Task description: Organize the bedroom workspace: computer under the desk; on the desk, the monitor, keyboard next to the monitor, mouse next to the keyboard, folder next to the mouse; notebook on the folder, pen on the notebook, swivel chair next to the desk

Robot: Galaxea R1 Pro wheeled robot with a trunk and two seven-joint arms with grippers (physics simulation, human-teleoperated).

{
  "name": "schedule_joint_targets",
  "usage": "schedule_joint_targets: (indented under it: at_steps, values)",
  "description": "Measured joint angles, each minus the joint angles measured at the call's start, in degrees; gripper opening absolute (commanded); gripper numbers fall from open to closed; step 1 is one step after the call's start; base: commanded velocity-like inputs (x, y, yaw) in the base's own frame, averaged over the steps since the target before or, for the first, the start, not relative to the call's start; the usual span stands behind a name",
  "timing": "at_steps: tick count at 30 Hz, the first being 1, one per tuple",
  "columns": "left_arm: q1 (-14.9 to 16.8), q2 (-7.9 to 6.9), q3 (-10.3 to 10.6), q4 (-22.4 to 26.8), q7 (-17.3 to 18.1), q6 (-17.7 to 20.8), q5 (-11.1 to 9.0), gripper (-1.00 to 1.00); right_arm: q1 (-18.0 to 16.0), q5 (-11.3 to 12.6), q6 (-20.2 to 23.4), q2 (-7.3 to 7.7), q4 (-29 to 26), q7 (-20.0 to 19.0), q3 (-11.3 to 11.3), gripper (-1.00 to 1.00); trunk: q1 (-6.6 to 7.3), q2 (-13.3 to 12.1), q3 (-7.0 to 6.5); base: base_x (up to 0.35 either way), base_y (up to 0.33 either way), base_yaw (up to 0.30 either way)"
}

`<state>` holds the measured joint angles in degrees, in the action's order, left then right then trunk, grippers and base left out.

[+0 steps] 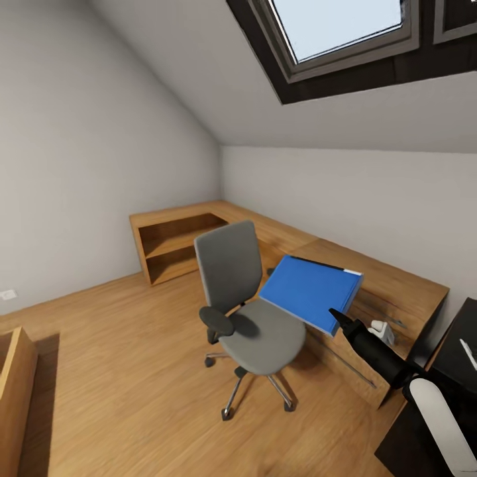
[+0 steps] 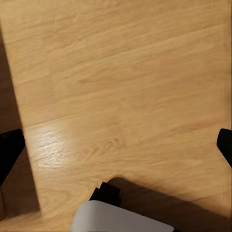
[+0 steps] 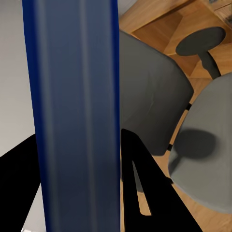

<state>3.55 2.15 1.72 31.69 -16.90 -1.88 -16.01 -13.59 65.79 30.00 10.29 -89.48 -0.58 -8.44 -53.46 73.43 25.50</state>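
Blue folder (image 1: pixel 310 291): lifted clear of the swivel chair (image 1: pixel 248 311), right of centre in the head view, tilted, far corner up over the low light-wood cabinet (image 1: pixel 391 281).
Right gripper (image 1: pixel 339 320): jaws clamped on the folder's near lower edge; in the right wrist view the blue spine (image 3: pixel 77 116) runs between two black fingers (image 3: pixel 140 188), touching both.
Left gripper: jaws parted, black tips (image 2: pixel 9 152) at either side of the left wrist view, nothing between, wood plank floor (image 2: pixel 121 87) below.
Handling, judged: stiff flat board, light, but wide; held at one edge, so likely to sag or swing about the grip; smooth cover may slip.
Grip advice: edge pinch nearer the middle of a long side would balance better; slow carry, kept level.
Desk (image 1: pixel 457 351): black top at lower right edge of the head view, a thin whitish pen (image 1: pixel 468 353) on it.
Chair seat: bare grey, near the cabinet.
Small white item (image 1: pixel 382 330): beside the arm, identity unclear.
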Motion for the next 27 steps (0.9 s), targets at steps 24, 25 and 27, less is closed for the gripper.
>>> schedule_joint_targets:
  at_steps: [24,25,27]
  values:
    - [0.02,-0.02,0.02,-0.35,0.37,-0.16,0.10,1.00,0.02,-0.02,-0.01,-0.24,2.84,0.02,-5.46,-1.00,5.27,-9.63,-4.31,0.000,0.000,-0.274]
    - [0.03,-0.02,0.02,-0.36,0.37,-0.20,0.10,1.00,0.02,-0.05,-0.01,-0.24,3.27,0.03,-5.79,-1.00,5.49,-10.03,-4.49,0.000,0.000,-0.296]
    - [0.01,-0.02,0.02,-0.33,0.37,-0.49,0.17,1.00,0.02,-0.21,0.01,-0.26,4.53,0.03,-7.99,-1.00,5.72,-10.45,-4.68,0.000,0.000,-0.296]
